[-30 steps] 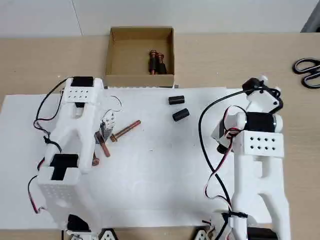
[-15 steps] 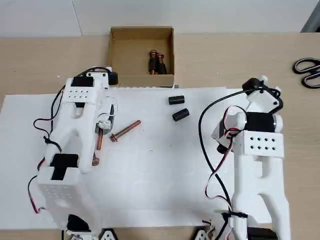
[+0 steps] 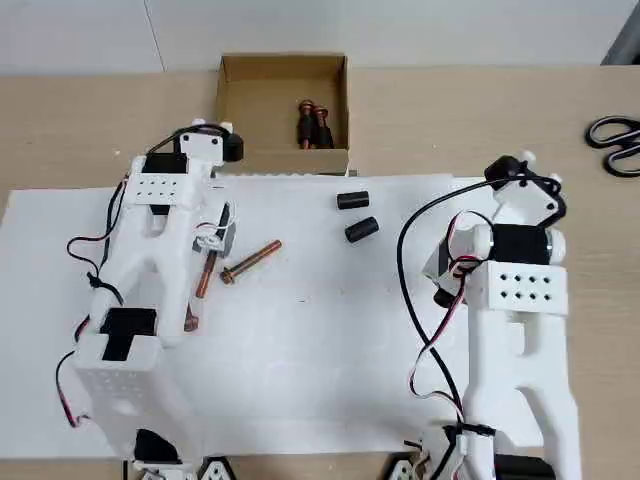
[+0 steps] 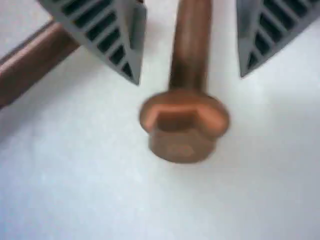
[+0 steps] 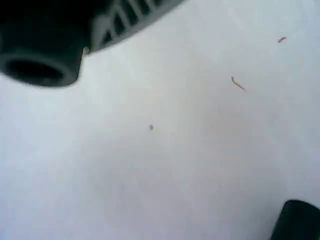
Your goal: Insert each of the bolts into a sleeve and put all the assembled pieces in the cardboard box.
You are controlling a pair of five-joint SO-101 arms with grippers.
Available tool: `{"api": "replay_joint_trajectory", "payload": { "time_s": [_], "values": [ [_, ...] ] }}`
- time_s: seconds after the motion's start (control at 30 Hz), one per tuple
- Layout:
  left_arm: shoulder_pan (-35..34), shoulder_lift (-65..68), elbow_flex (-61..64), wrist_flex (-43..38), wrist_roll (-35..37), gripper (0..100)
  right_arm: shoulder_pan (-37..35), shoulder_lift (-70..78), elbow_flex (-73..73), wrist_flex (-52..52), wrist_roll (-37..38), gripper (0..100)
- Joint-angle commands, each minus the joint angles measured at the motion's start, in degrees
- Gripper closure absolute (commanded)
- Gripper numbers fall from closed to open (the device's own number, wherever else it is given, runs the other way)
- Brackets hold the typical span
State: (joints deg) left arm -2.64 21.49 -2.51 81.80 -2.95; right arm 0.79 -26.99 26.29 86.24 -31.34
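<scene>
white mat [image 3: 320,340] on table | cardboard box [image 3: 280,160] at its far edge, two assemblies inside | left end effector [image 4: 189,75] open, straddling bolt [image 4: 184,125] lying on mat | right end effector [image 3: 443,283] apparently clamps sleeve [image 5: 40,62] | step: bolt pickup | next: close on shank, lift, align with bore

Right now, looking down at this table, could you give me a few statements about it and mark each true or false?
1. The brown cardboard box is empty. False: the box holds copper bolts already pushed into black sleeves.
2. The left arm's jaws stand open on either side of a copper hex-head bolt. True.
3. Two loose black cylindrical sleeves lie on the white sheet. True.
4. The scissors lie on the white sheet. False: the black-handled scissors lie on the wooden table, off the sheet.
</scene>
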Motion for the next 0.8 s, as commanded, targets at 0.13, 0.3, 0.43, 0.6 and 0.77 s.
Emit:
{"api": "replay_joint_trajectory", "payload": {
  "time_s": [0.13, 0.3, 0.43, 0.6, 0.77],
  "values": [
    [0.0, 6.33, -2.42, -3.16, -0.44, 89, 0.31, -1.89, -0.35, -0.13, 0.18, 99.5],
    [0.26, 6.77, -3.74, -4.04, -0.62, 96, 0.31, -1.89, -0.35, -0.22, 0.18, 99.5],
    [0.18, 6.77, -6.29, -3.6, -1.49, 97, 0.31, -1.89, -0.35, -1.19, 0.18, 99.5],
    [0.26, 6.77, -10.07, 0.79, -1.58, 100, -0.13, -1.89, -0.35, -3.91, 0.18, 99.5],
    [0.26, 6.77, -17.98, 8.7, -1.58, 100, -0.66, -1.98, -0.7, -3.74, 0.53, 99.5]
  ]
}}
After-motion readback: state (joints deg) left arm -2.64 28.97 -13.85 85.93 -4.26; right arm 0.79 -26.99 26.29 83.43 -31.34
